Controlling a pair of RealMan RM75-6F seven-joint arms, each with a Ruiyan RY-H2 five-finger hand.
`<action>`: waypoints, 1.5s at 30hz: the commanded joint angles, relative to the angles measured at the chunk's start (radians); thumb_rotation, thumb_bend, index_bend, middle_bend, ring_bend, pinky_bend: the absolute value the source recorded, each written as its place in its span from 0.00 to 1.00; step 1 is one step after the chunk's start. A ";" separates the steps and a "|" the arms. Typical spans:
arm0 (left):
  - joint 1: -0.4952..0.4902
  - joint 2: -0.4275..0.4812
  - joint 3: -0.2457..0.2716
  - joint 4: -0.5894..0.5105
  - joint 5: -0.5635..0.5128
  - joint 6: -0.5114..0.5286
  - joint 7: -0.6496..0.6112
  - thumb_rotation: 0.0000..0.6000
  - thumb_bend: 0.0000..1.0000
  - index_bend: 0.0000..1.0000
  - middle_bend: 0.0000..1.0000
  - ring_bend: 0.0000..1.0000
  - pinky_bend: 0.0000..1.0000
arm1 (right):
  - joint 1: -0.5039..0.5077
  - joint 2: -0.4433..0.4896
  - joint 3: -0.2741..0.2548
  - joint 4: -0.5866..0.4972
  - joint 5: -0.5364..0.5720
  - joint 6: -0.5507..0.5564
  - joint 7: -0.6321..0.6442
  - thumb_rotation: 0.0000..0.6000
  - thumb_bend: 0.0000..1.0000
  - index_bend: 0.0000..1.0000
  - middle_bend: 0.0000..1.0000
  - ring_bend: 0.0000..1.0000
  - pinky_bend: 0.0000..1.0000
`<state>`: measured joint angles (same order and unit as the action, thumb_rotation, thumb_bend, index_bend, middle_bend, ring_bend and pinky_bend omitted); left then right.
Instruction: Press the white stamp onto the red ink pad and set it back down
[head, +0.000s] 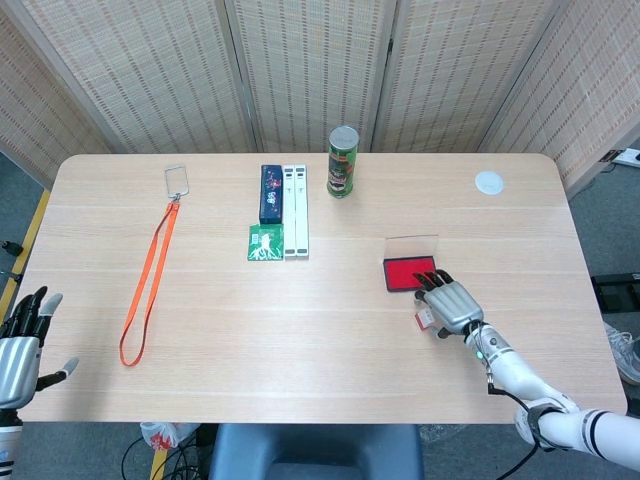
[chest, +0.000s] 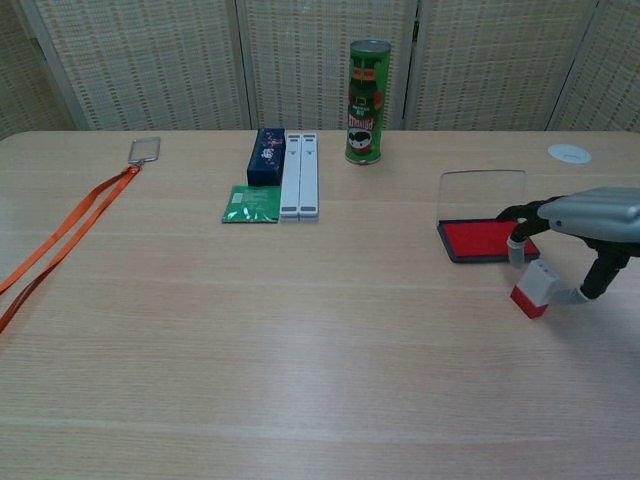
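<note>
1. The small white block stamp with a red base (chest: 536, 288) lies on the light wooden table (head: 320, 330), tilted, just in front of the shallow black tray of the red ink pad (chest: 484, 240) and a little toward the robot's right. In the head view the stamp (head: 424, 318) shows partly under the hand.

2. The ink pad (head: 409, 272) is open; its clear lid (chest: 481, 196) stands up behind it, so the red surface is free for pressing.

3. The right hand (chest: 585, 225) hovers over the stamp, palm down, with its fingers apart. One fingertip points down beside the top of the stamp and the thumb comes near from the other side. I think it is placed like this to close around the white body, but I cannot tell if there is already contact. It holds nothing yet.

4. In the head view the right hand (head: 449, 303) covers the near corner of the ink pad.

5. The left hand (head: 18, 340) waits at the table's near left edge, fingers spread and empty, well apart from the work.

6. In my judgement the task is at the grasping step; the pressing is not yet done. Because the stamp is tilted, it could slide or tip when the fingers close.
</note>
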<state>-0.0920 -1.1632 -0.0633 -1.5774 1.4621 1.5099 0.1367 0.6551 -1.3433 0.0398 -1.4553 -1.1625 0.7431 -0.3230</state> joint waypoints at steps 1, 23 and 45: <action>0.000 -0.001 0.000 0.001 0.000 0.000 0.001 1.00 0.20 0.01 0.03 0.05 0.26 | 0.003 -0.007 0.000 0.005 0.002 0.003 0.001 1.00 0.29 0.35 0.00 0.00 0.00; 0.007 -0.002 0.000 0.008 0.015 0.018 -0.012 1.00 0.20 0.00 0.01 0.05 0.26 | -0.015 -0.039 0.002 0.011 -0.018 0.105 -0.029 1.00 0.34 0.79 0.33 0.04 0.00; 0.002 0.005 -0.002 -0.002 -0.003 -0.008 -0.012 1.00 0.20 0.00 0.01 0.05 0.26 | 0.025 0.025 0.083 -0.123 0.059 0.179 -0.180 1.00 0.34 0.89 0.98 0.78 0.96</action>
<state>-0.0901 -1.1589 -0.0652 -1.5790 1.4595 1.5028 0.1249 0.6646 -1.3190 0.1115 -1.5740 -1.1521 0.9393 -0.4621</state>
